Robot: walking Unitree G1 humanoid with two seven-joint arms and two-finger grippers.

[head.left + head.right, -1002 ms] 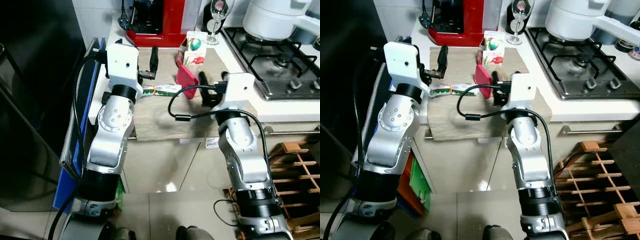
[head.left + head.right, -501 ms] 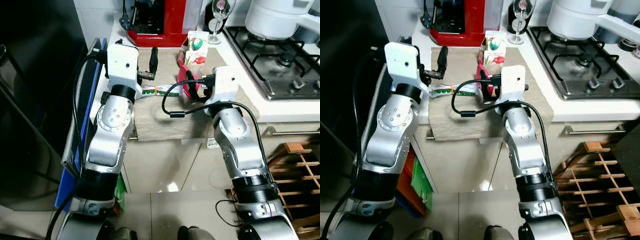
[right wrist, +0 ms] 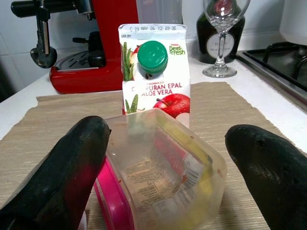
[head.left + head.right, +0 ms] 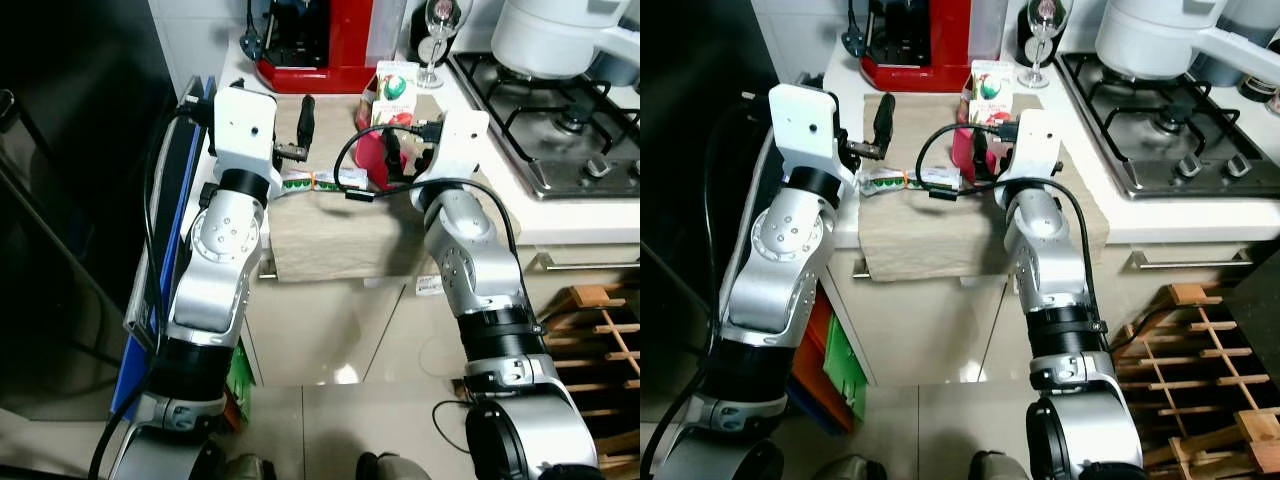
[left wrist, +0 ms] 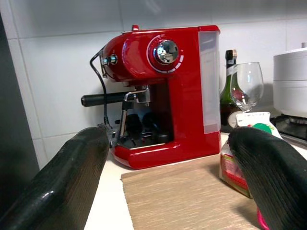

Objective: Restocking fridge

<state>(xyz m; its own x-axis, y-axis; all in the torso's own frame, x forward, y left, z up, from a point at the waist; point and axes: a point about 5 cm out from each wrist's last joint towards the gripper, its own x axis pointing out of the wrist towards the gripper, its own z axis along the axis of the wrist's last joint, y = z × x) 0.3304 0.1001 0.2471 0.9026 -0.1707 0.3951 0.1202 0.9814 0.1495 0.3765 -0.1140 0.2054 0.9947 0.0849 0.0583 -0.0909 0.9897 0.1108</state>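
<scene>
Two grippers over the worktop (image 4: 330,240).
Eye views: the pink-lidded tub (image 4: 372,165) sits beside the juice carton (image 4: 392,95). Left wrist: left gripper (image 5: 172,163) is open, facing the red coffee machine (image 5: 163,91). Right wrist: right gripper (image 3: 168,167) is open around the tub.

And here's a home kitchen, no doubt about it: a red espresso machine (image 5: 163,91) stands against a white tiled wall (image 5: 62,62) at the back of the white worktop (image 4: 1200,215). Just beside it, toward the hob, a wine glass (image 5: 246,86) and a dark bottle (image 5: 230,72). Beyond those, a gas hob (image 4: 560,130) with a big white pot (image 4: 550,35) on it. In front of the machine lies a woven mat (image 3: 43,124); below the hob, a wooden rack (image 4: 1200,350) on a glossy tiled floor (image 4: 330,420).
</scene>
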